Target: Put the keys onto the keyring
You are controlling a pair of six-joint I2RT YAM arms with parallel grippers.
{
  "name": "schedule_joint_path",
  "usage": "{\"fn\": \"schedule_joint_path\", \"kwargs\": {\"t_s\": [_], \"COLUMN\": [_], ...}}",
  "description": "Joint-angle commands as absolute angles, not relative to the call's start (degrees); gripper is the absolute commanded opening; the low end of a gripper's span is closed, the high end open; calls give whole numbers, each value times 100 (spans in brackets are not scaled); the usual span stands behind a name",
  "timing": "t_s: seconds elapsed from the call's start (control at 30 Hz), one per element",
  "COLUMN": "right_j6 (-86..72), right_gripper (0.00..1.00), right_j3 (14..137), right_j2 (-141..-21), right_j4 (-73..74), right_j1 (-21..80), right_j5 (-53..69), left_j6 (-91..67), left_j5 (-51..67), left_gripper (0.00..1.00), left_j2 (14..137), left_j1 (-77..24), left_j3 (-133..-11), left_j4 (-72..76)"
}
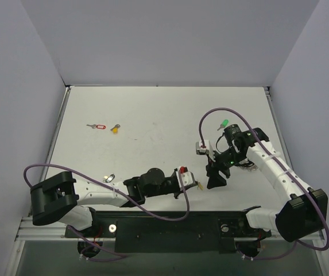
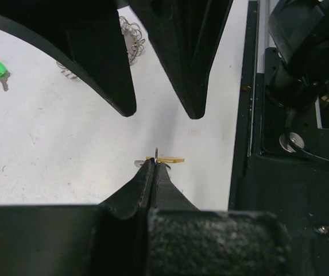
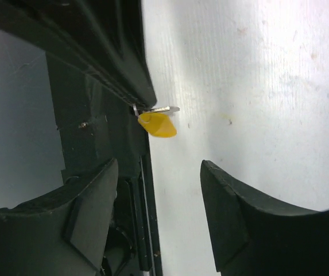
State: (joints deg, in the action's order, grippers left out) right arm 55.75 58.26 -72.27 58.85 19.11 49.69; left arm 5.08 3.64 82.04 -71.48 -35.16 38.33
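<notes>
My left gripper (image 2: pixel 154 163) is shut on a yellow-headed key (image 2: pixel 173 159), pinching it at its thin metal ring well above the table near the front edge. In the right wrist view the same key (image 3: pixel 159 125) hangs from the left fingertips (image 3: pixel 143 92). My right gripper (image 3: pixel 158 198) is open with nothing between its fingers, and stands just beyond that key (image 1: pixel 198 185), pointing down (image 1: pixel 215 179). The keyring (image 2: pixel 131 41), a frilly silver chain, lies on the table behind the right fingers (image 2: pixel 115 69). A green-headed key (image 1: pixel 224 123) lies farther back.
A red-tagged key (image 1: pixel 98 126) and another yellow key (image 1: pixel 115 129) lie at the far left of the table. A small silver metal piece (image 1: pixel 109 179) rests beside the left arm. The black base rail (image 2: pixel 267 190) borders the table's near edge.
</notes>
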Motion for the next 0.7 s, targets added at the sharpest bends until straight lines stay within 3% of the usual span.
{"fn": "schedule_joint_path", "kwargs": {"t_s": [0.0, 0.23, 0.4, 0.67], "right_j6": [6650, 7769, 7892, 7699], "right_gripper": [56, 52, 39, 33], "right_j3": [5951, 5643, 5695, 5853], "right_j2": [-6961, -6917, -7049, -7084], "right_j4": [6600, 6636, 6609, 6521], "right_j1": [1890, 2109, 2171, 2285], "right_j5": [5835, 6082, 6099, 6266], "left_j6": [264, -377, -589, -720], "left_j5": [1107, 1634, 1731, 1591], "left_gripper": [0, 0, 0, 0], "left_j2": [7919, 8007, 8103, 8174], "left_j1": [-6961, -6767, -6759, -6768], "left_j3": [-3419, -3182, -3147, -3112], "left_j4": [4078, 5018, 5396, 5493]}}
